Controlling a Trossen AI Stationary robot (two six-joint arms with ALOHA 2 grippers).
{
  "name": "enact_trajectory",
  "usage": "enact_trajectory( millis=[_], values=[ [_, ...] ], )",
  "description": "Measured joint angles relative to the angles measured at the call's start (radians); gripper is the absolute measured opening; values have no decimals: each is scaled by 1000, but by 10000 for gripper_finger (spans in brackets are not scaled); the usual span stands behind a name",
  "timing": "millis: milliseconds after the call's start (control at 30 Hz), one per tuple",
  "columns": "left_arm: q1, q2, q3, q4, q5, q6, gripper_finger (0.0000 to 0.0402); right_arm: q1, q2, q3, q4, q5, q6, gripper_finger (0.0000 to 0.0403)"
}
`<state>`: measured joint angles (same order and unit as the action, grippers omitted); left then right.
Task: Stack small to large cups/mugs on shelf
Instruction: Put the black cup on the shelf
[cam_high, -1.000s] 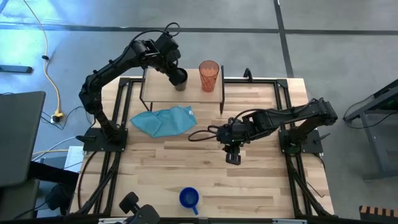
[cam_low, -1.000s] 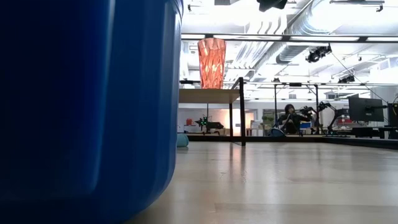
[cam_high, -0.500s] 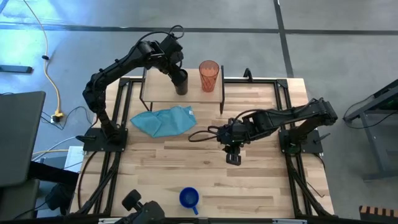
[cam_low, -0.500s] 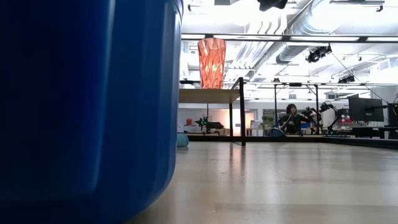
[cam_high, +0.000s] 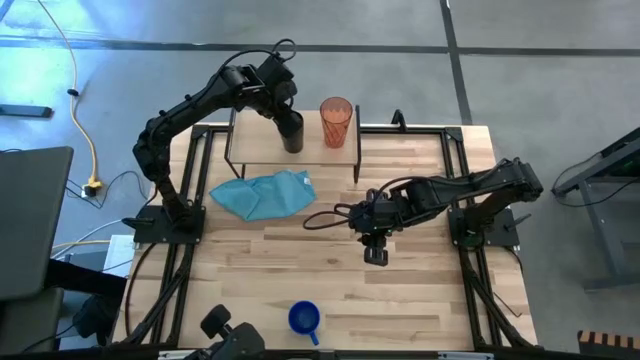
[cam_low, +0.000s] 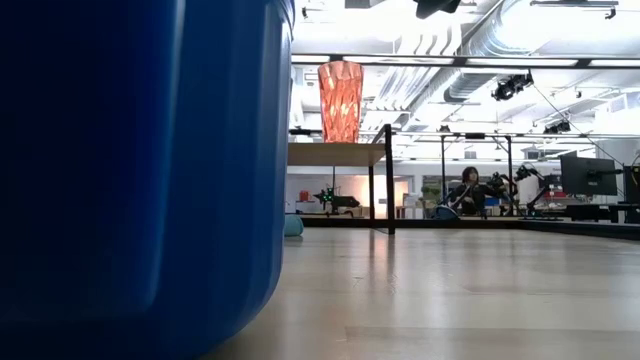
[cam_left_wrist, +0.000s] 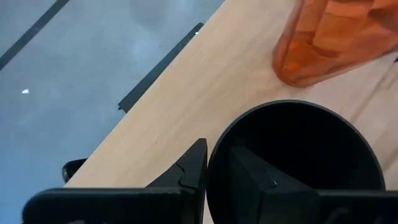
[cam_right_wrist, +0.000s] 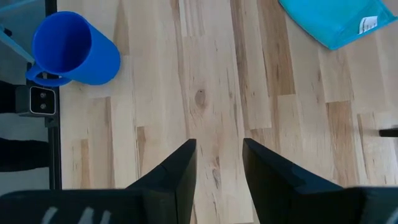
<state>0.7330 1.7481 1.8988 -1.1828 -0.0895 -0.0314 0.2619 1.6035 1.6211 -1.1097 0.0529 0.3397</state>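
Observation:
The black cup (cam_high: 291, 131) is over the light wood shelf (cam_high: 260, 150), left of the red-orange tumbler (cam_high: 336, 122), which stands on its base on the shelf top. My left gripper (cam_high: 283, 112) is shut on the black cup (cam_left_wrist: 295, 155). In the low view the tumbler (cam_low: 341, 100) shows on the shelf (cam_low: 335, 152); the black cup is hidden there. The small blue mug (cam_high: 304, 318) stands near the table's near edge and fills the low view's left (cam_low: 140, 170). My right gripper (cam_high: 375, 252) hovers open over bare table at mid-right, the blue mug (cam_right_wrist: 74, 50) ahead of it. My left gripper holds the black cup by its rim (cam_left_wrist: 214, 155) on the side away from the tumbler, one finger (cam_left_wrist: 249, 180) inside the cup and one (cam_left_wrist: 194, 169) outside. The fingers come from above, slanting down. The cup is upright; whether its base rests on the shelf I cannot tell.
A teal cloth (cam_high: 265, 192) lies on the table in front of the shelf, also in the right wrist view (cam_right_wrist: 336, 22). Black frame rails (cam_high: 420, 130) run along the table's edges. Bare wood lies between the cloth and the blue mug.
My left gripper has shifted a little toward the tumbler and down with the black cup, which was tilted a second ago and now stands more upright over the shelf. The right arm has kept still.

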Motion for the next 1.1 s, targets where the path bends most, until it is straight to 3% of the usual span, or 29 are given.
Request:
enact_trajectory(
  millis=[1100],
  values=[
    [1,-23,0,13,-54,25,47,0,0,0,1,0,4,122]
  ],
)
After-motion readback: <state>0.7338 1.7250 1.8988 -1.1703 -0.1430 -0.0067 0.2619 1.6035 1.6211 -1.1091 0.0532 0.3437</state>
